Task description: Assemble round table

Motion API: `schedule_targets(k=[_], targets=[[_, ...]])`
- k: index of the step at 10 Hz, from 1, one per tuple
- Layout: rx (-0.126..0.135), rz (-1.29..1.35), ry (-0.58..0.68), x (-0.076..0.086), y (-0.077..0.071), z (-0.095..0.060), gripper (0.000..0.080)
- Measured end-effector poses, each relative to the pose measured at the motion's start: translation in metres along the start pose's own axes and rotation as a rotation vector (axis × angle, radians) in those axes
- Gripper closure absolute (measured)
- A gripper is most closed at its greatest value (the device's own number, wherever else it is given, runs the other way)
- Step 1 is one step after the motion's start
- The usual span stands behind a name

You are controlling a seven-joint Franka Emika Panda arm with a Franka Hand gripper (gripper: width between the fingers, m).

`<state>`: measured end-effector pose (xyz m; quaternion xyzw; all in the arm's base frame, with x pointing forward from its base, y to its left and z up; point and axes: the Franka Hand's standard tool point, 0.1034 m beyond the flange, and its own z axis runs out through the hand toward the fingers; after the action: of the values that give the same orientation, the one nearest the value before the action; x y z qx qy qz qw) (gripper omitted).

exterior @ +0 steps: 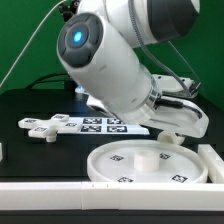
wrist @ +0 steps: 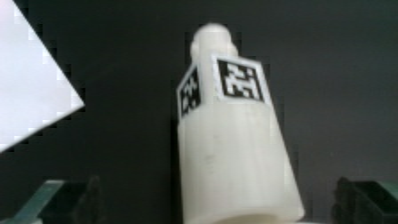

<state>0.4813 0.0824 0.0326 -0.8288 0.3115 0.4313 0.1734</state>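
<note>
Three white tagged parts show across the two views. On the exterior view's left, the cross-shaped base piece lies flat on the black table. Just beside it, toward the middle, lies the marker board, partly hidden by the arm. Further right and nearer the camera, the round disc rests rim up, close to the white border frame. The wrist view shows the leg lying on the dark table, tags showing near its narrow end, between the fingers of the gripper. Those fingers are spread wide, each well clear of the leg, gripping nothing.
</note>
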Motion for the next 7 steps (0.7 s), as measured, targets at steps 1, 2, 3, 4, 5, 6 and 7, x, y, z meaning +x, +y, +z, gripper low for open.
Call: schedule_targets(k=[1, 2, 3, 4, 5, 6, 7], targets=[[-0.004, -0.002, 0.001, 0.004, -0.002, 0.004, 0.0150], [-0.009, -0.005, 0.006, 0.003, -0.004, 0.008, 0.0150], [-0.017, -0.005, 0.000, 0.002, -0.004, 0.014, 0.0150], [-0.027, -0.007, -0.008, 0.002, -0.005, 0.021, 0.0150], [-0.033, -0.009, -0.011, 0.002, -0.006, 0.025, 0.0150], [-0.038, -0.008, -0.014, 0.001, -0.006, 0.028, 0.0150], [-0.040, -0.006, -0.010, 0.002, -0.005, 0.032, 0.0150]])
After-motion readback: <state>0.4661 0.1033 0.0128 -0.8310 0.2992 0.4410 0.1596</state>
